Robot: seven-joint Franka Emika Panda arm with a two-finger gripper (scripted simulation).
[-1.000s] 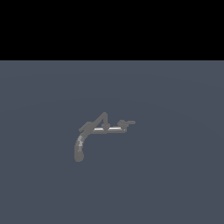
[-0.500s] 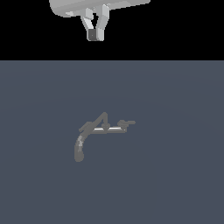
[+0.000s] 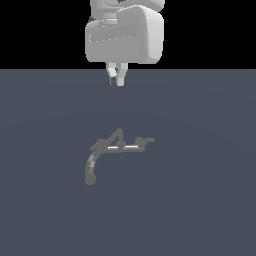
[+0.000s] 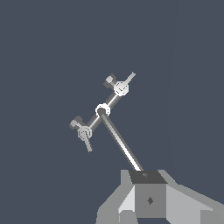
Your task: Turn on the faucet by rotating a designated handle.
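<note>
So the gripper [image 3: 116,80] hangs high above the desk [image 3: 210,210], holding nothing, with the jaws nearly together and only a thin slit between the fingertips. The faucet [image 3: 117,148] sits roughly mid-desk, almost straight below and well apart from the gripper. In the exterior view its bar [image 3: 127,147] runs sideways, the curved spout [image 3: 91,167] droops off toward that view's left, the spout's tall peaked pipe [image 3: 117,135] stands over the middle, and the handle [image 3: 145,141], the stubby 1 with the flat crossbar, is at the bar's end on that view's right.

The step in hand looks like the approach, so here's how I'd play it:

1. Shift toward the exterior view's right before dropping. Going straight down lands you on the peaked spout pipe, which isn't a handle.
2. From the wrist view there are 2 small knobby fittings on the cross pipe, and I honestly can't tell which is the handle, so trust the exterior view for targeting.
3. Come down beside the crossbar, not on top, so a finger can push against its flat side.
4. With the jaws that close, pushing seems easier than grabbing. If you want a pinch, spread them first while there's room.
5. Sweep in an arc around the handle's stem instead of a straight shove, or you'll slip off.
</note>
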